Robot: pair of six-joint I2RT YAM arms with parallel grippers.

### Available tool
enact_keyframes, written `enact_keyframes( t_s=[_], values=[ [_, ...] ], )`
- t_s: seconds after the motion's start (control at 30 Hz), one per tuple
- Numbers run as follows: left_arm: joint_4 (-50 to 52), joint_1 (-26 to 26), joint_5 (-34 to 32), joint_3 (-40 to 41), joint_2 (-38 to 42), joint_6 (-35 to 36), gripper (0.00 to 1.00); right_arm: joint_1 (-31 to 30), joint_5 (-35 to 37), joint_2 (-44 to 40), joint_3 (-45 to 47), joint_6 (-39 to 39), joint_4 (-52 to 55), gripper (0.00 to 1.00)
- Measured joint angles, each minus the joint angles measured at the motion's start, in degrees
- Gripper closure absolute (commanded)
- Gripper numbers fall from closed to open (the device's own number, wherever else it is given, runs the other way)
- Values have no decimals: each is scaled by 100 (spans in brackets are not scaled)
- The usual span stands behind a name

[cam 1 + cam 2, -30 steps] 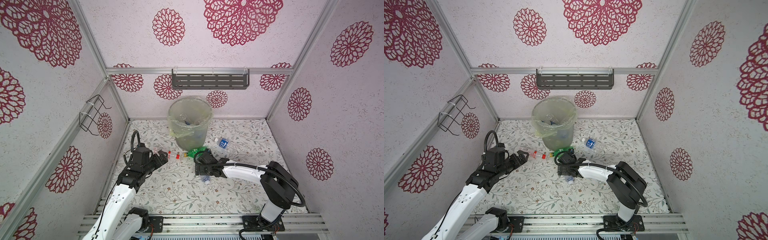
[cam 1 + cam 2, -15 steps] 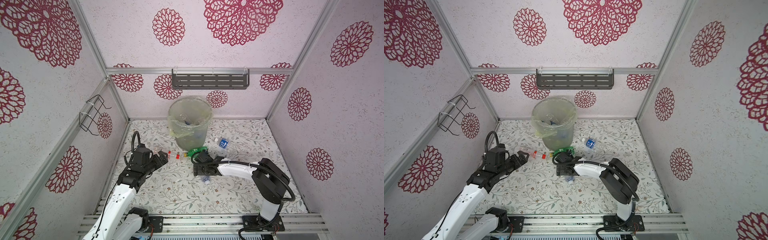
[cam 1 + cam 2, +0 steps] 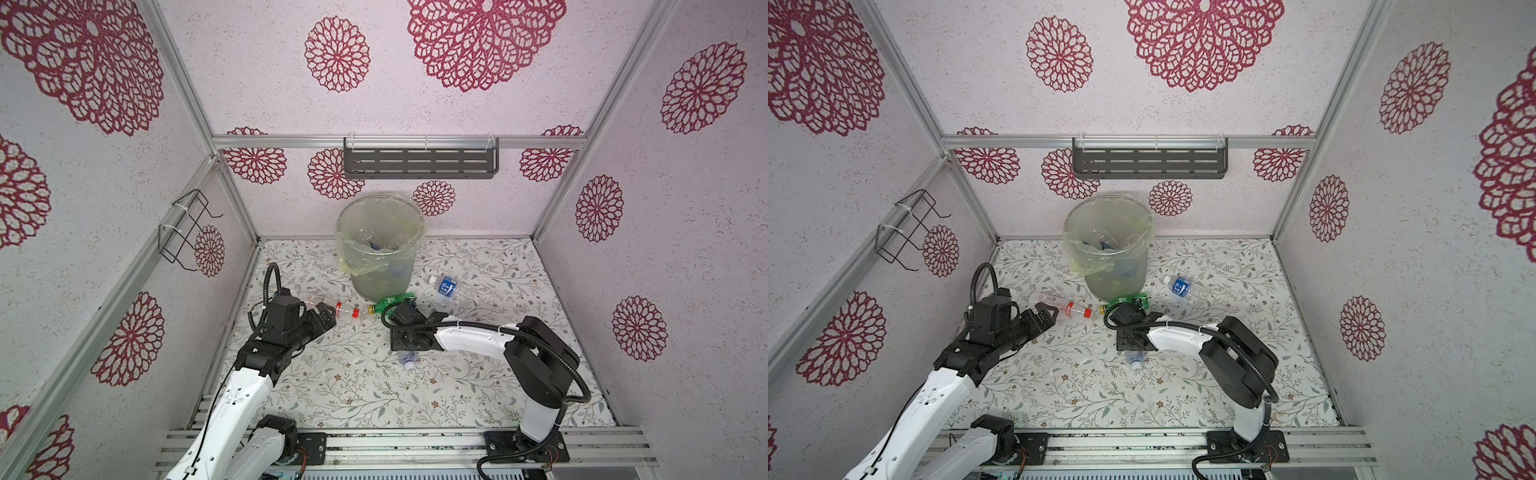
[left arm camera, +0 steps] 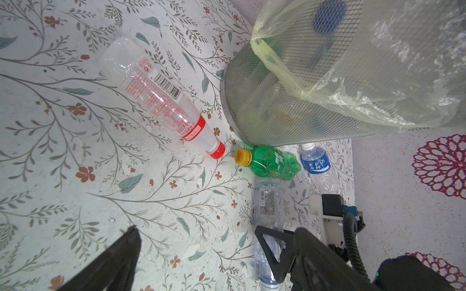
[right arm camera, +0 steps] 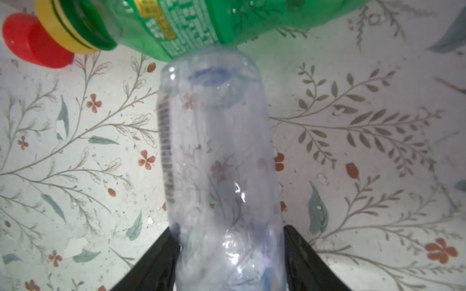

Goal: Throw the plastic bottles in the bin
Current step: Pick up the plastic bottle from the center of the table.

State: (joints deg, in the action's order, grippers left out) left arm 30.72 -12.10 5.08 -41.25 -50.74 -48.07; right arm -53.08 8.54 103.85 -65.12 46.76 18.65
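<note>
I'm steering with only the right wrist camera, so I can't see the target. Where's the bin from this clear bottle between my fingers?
Observer: In both top views, the bin stands upright toward the back wall. It is just beyond the green bottle, which lies at its base past your clear bottle.
Operator: What's the left arm doing?
Observer: The left gripper is open and empty, over the red-capped bottle and well to your left.
Operator: Any bottles out of my sight?
Observer: Yes, a blue-label bottle lies on its side on the table, to the right of the bin.
</note>
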Motion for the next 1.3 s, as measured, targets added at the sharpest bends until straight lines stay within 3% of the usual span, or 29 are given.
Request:
enact_keyframes(
  t_s=[0.23,0.83,1.3],
  values=[
    [2,0,-2,83,15,-2,3,0,-42,0,11,44,-92,50],
    [46,0,-57,243,205,-7,3,-24,-72,-254,391,151,-376,51],
    [46,2,-66,243,238,-17,3,-63,-114,-1156,487,245,-348,51]
  ],
)
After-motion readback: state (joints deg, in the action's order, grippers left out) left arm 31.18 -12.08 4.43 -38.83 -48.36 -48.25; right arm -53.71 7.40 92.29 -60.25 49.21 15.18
